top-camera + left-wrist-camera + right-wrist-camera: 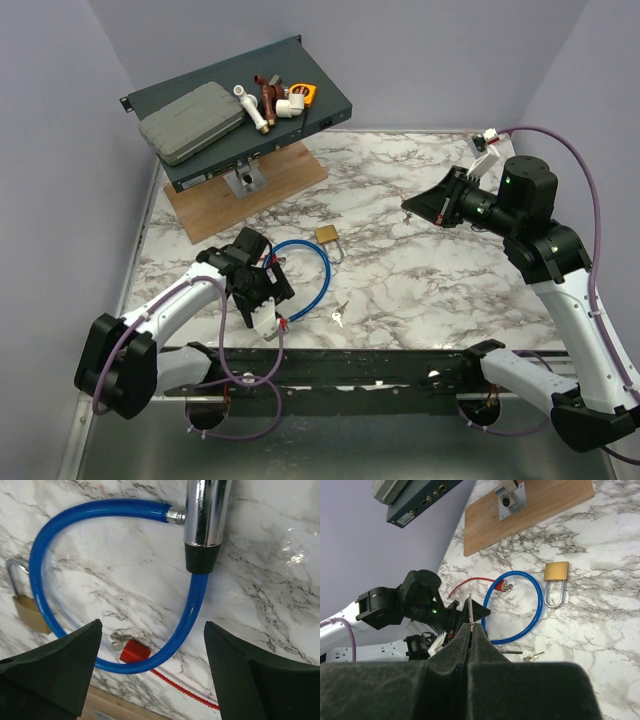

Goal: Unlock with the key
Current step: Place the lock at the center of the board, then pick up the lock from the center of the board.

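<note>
My right gripper (470, 626) is shut on the key (470, 609), a thin silver blade that sticks out edge-on past the pads, held in the air above the table. In the top view that gripper (409, 209) hangs over the right half of the marble, apart from the brass padlock (327, 235) (555, 571), which lies flat. My left gripper (263, 288) (152, 626) is open and empty, low over a blue cable lock (45, 550) (320, 262), whose chrome cylinder (205, 515) lies beyond its fingers. The padlock (30, 611) shows at the left edge of the left wrist view.
A red-tagged key bunch (134, 651) (502, 585) lies inside the cable loop beside a red wire (186, 693). Another small key bunch (338, 316) (532, 656) lies near the front. A wooden board (250, 195) and a dark rack unit (240, 110) carrying fittings stand at the back left.
</note>
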Robot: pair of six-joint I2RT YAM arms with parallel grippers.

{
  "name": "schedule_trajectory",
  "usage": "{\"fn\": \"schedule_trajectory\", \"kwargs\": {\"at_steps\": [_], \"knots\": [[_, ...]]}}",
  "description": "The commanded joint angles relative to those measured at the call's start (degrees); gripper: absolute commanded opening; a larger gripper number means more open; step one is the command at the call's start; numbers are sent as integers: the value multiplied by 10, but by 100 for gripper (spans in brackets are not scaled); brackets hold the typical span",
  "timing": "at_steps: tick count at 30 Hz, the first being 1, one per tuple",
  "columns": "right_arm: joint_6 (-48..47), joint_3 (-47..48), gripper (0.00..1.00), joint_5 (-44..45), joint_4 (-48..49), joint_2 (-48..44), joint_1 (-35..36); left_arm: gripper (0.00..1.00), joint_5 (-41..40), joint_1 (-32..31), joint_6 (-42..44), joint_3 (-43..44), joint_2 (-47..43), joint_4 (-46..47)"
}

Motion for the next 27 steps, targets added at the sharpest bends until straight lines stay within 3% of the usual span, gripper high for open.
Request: {"fn": "schedule_trajectory", "kwargs": {"at_steps": [1, 5, 10, 16, 27], "knots": [[0, -1, 1, 7, 15, -7, 1, 81, -18, 8, 76, 7, 49, -22], [-2, 8, 1, 15, 10, 0, 1, 81, -63, 11, 83, 30, 98, -55], [1, 9, 1, 15, 12, 2, 1, 64, -89, 12, 63, 69, 146, -62], [1, 6, 1, 15, 17, 7, 1, 61, -94, 3, 108, 56, 149, -67], [4, 2, 1, 18, 22, 8, 1, 59, -117, -38, 90, 68, 186, -87]]}}
